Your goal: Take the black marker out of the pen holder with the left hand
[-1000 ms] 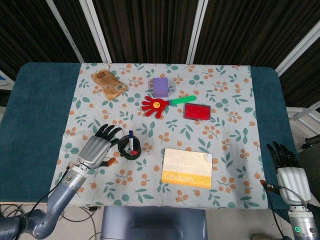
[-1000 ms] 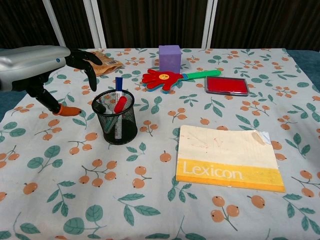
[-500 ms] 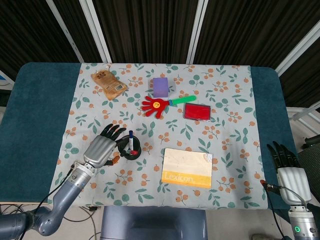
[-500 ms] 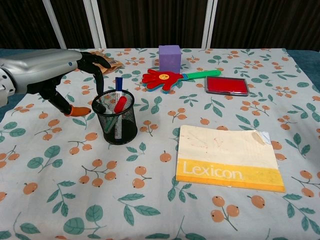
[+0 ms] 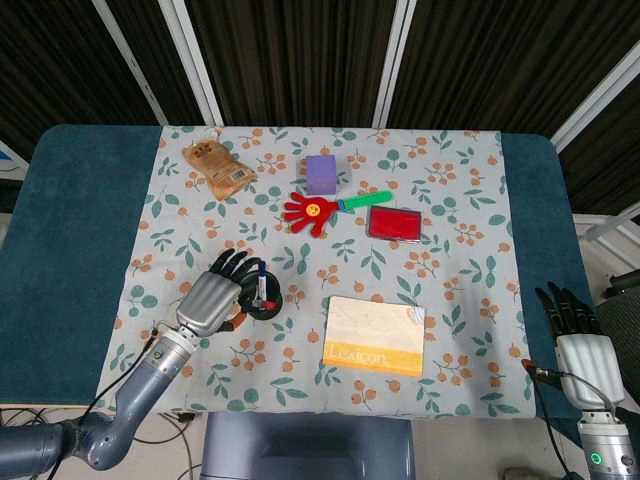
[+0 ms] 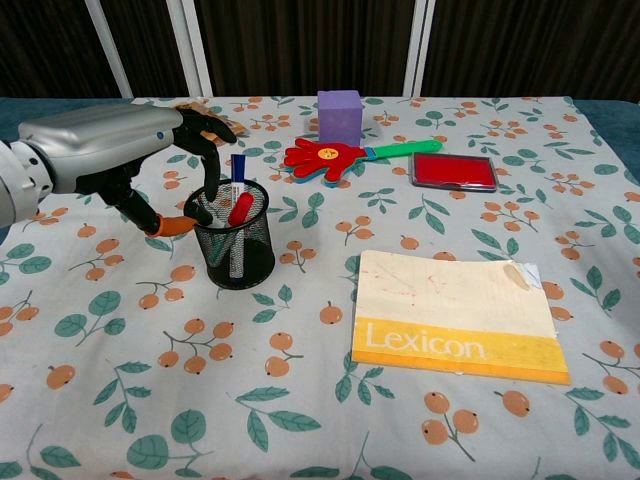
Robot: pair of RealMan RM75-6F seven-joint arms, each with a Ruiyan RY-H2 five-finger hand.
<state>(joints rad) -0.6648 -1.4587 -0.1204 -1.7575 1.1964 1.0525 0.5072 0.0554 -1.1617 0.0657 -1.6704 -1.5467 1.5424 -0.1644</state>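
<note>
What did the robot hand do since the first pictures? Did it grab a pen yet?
The left robot hand slid toward the black mesh pen holder and now reaches over its rim, fingers curled beside the markers. It has not clearly gripped anything yet. The holder, its markers, the Lexicon book, the red clapper toy and the right robot hand stayed put.

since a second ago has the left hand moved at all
Yes. The left hand has moved right, toward the pen holder; its fingers now reach over the rim, where before they were clear to its left.
</note>
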